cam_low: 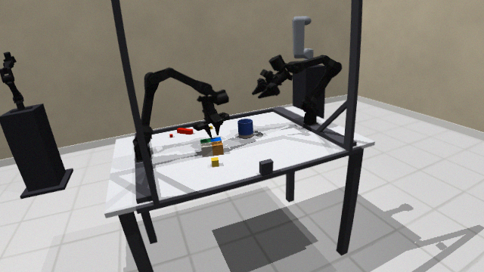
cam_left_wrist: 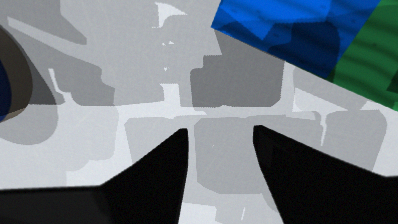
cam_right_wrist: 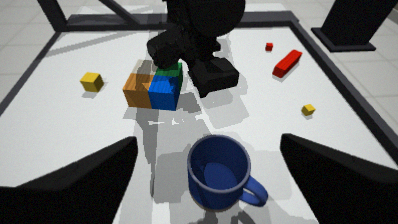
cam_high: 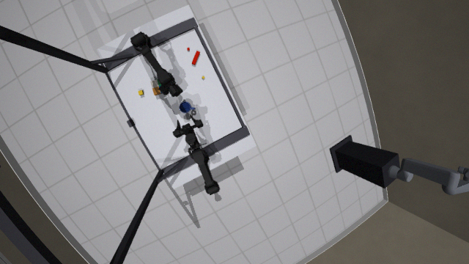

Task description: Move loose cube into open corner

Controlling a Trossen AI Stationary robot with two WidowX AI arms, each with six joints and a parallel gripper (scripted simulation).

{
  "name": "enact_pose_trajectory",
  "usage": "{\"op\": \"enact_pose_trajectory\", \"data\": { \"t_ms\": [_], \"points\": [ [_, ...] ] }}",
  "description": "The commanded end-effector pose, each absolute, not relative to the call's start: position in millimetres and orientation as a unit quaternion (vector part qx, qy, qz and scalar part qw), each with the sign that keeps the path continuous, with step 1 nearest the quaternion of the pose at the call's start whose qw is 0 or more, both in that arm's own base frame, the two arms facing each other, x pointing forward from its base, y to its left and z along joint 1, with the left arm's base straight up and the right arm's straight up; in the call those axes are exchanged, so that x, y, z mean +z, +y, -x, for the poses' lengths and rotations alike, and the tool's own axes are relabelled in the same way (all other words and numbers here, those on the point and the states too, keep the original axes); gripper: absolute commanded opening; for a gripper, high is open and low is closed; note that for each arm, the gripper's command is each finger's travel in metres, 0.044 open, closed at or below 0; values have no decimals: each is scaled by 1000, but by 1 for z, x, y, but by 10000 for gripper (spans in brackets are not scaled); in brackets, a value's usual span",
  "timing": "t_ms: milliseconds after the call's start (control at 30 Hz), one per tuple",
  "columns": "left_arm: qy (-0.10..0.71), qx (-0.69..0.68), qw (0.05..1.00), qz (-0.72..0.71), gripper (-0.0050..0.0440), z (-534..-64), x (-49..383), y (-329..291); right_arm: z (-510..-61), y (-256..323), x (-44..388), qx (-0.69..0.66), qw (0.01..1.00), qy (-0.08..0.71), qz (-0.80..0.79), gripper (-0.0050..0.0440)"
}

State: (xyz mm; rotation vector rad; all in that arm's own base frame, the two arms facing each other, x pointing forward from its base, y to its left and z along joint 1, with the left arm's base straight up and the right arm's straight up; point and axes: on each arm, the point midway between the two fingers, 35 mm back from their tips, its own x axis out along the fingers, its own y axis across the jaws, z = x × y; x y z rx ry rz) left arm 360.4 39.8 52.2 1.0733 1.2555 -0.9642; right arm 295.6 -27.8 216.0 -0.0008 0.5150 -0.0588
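Observation:
An orange cube (cam_high: 157, 91) (cam_low: 218, 148) (cam_right_wrist: 136, 94), a blue cube (cam_low: 216, 139) (cam_left_wrist: 280, 17) (cam_right_wrist: 164, 93), a green cube (cam_low: 205, 140) (cam_left_wrist: 367, 62) (cam_right_wrist: 171, 69) and a grey cube (cam_low: 206, 150) (cam_right_wrist: 144, 66) stand two by two. No gap shows between blue and orange or between blue and green. The grey cube's seams are too small or partly hidden to judge. My left gripper (cam_low: 214, 135) (cam_left_wrist: 220, 134) is partly open and empty, beside the blue and green cubes. My right gripper (cam_high: 185, 119) (cam_low: 257, 95) (cam_right_wrist: 209, 142) is wide open, empty and raised beyond the mug.
A blue mug (cam_high: 185, 107) (cam_low: 245, 128) (cam_right_wrist: 218, 172) stands between the arms. A small yellow cube (cam_high: 141, 92) (cam_low: 215, 162) (cam_right_wrist: 92, 82) lies near the orange one. A red bar (cam_high: 196, 58) (cam_right_wrist: 287, 63), a tiny red cube (cam_right_wrist: 269, 47) and a tiny yellow cube (cam_right_wrist: 308, 109) lie across the table.

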Motion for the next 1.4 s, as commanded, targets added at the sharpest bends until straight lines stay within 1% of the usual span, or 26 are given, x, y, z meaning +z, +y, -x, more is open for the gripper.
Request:
{"op": "enact_pose_trajectory", "data": {
  "t_ms": [0,300,433,467,567,833,1033,1367],
  "points": [
    [549,-369,609,-439,174,-372,63,40,-296,-28,226,-29,970,241,1,400],
    [599,-224,705,-306,174,-394,72,36,-296,-28,226,-29,970,241,1,400],
    [576,-181,752,-265,174,-411,96,16,-296,-28,226,-29,970,241,1,400],
    [578,-178,755,-253,174,-413,96,9,-295,-26,227,-25,971,240,3,400],
    [585,-174,755,-240,174,-414,94,4,-295,-24,228,-19,971,238,6,400],
    [651,-122,738,-132,174,-411,83,-40,-288,-1,236,50,973,225,29,400],
    [689,-77,717,-73,174,-406,77,-65,-281,9,242,77,972,217,39,400],
    [692,-67,715,-65,174,-402,78,-66,-274,14,247,84,973,211,45,400]
  ]
}}
